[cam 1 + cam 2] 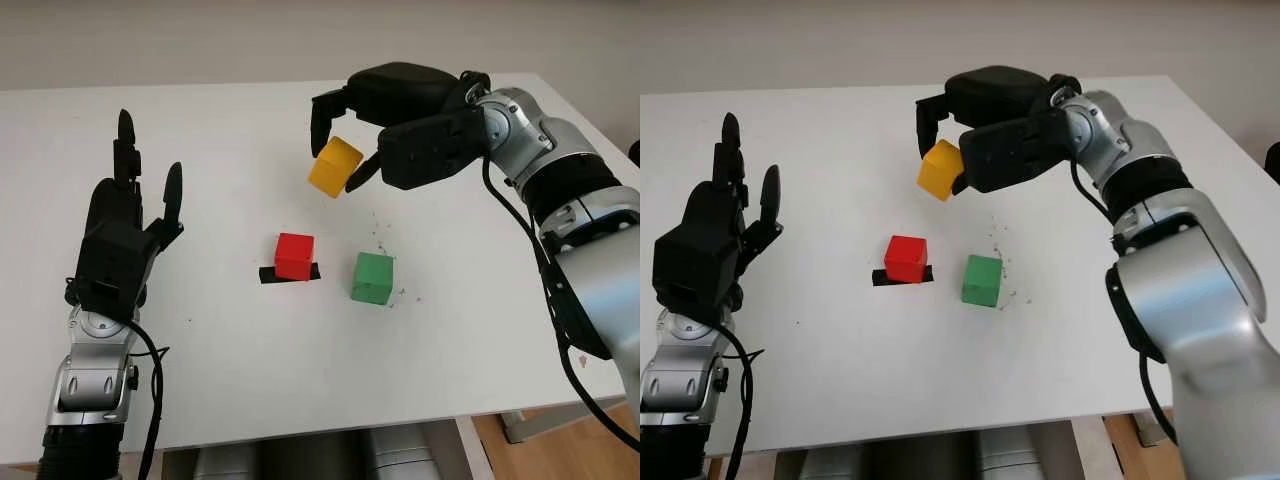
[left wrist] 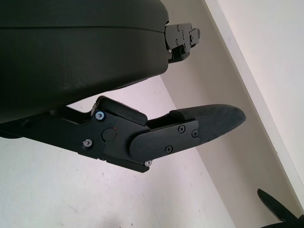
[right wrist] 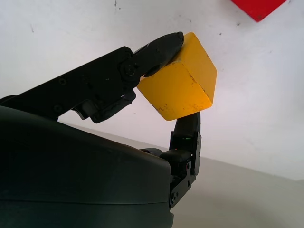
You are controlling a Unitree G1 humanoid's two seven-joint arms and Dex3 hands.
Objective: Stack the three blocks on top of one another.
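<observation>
My right hand (image 1: pixel 345 150) pinches the yellow block (image 1: pixel 334 167), tilted on a corner, up in the air above the middle of the table (image 1: pixel 250 370). The red block (image 1: pixel 294 256) sits flat near the table's centre, on a strip of black tape (image 1: pixel 272 275). The green block (image 1: pixel 372 277) stands just beside it toward the right edge, apart from it.

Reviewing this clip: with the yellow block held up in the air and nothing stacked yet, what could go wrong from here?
1. The right hand pinches the yellow block tilted, by its edges; it might slip or land crooked.
2. The red block sits on a black strip close to the green block; the fingers might nudge either one when lowering.
3. The left hand is open, far to the side, so it cannot steady anything.
</observation>
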